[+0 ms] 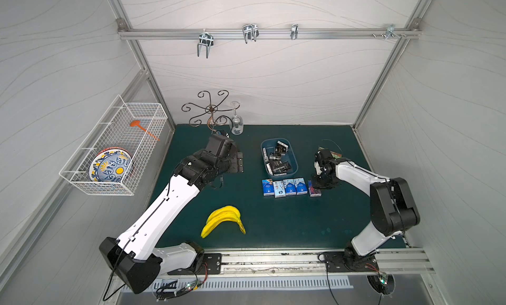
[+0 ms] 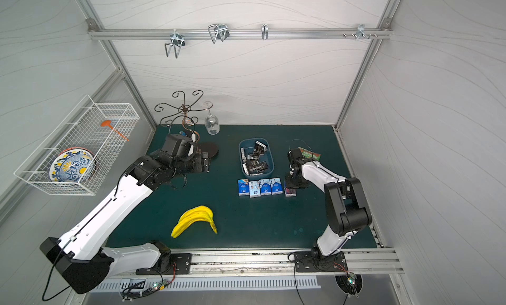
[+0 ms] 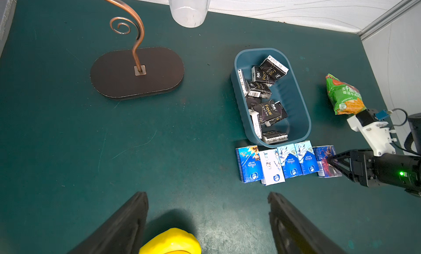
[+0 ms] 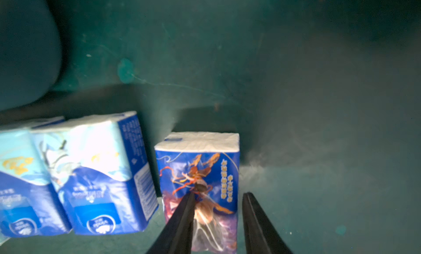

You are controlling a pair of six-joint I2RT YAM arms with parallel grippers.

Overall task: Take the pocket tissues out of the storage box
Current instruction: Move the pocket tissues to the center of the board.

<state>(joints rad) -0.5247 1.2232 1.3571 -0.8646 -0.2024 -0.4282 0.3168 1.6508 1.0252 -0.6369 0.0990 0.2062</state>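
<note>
Black pocket tissues [image 1: 278, 164] crowd the left side of the storage box [image 1: 292, 157]. 5 more lie on the mat [image 1: 273, 224] in a row just near of it, the purple-blue packet [image 4: 200, 164] rightmost. The right gripper [image 4: 219, 193] is partly open, with 1 finger over that packet's face and 1 just right of it, clamping nothing. The left gripper [image 3: 207, 196] hangs wide open and empty, left of the box.

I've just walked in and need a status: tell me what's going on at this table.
The right pincer, jaws apart, is low over the purple-blue packet, which lies at the end of a row of five pocket tissues on the green mat beside the storage box. Several black packets are in the box. The left pincer hangs open and empty off to the side.
</note>
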